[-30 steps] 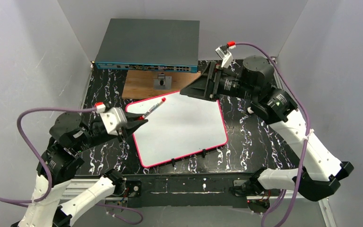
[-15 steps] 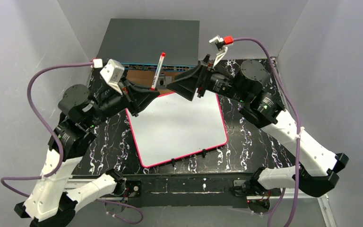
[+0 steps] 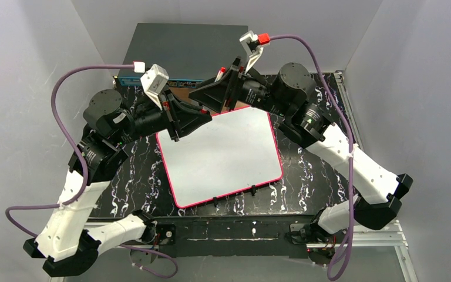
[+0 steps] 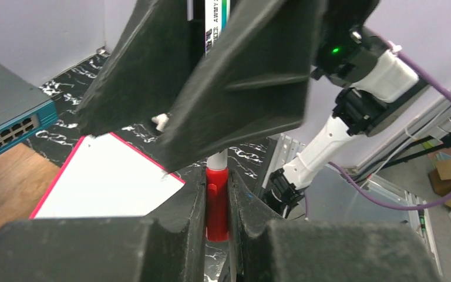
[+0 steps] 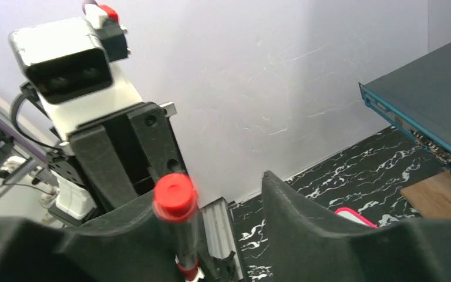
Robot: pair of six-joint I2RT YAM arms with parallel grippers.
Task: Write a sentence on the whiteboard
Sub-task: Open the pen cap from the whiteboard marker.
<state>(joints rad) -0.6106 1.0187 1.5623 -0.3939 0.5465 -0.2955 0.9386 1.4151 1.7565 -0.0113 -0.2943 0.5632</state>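
Left wrist view: left gripper (image 4: 216,183) clamped the marker (image 4: 216,207) upright. Right gripper (image 5: 211,191), jaws apart, straddled its barrel at the whiteboard's (image 3: 223,154) 12 o'clock, probably to uncap it.

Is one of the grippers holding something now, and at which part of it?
The left gripper is shut on the marker, clamping its red end. The right gripper stands open around the barrel, not gripping it.

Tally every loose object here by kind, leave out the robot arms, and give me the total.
Large white rectangular whiteboard with pink-red rim: 1
White marker pen with red cap: 1
Brown wooden board: 1
Flat grey-blue network switch box: 1
Total: 4
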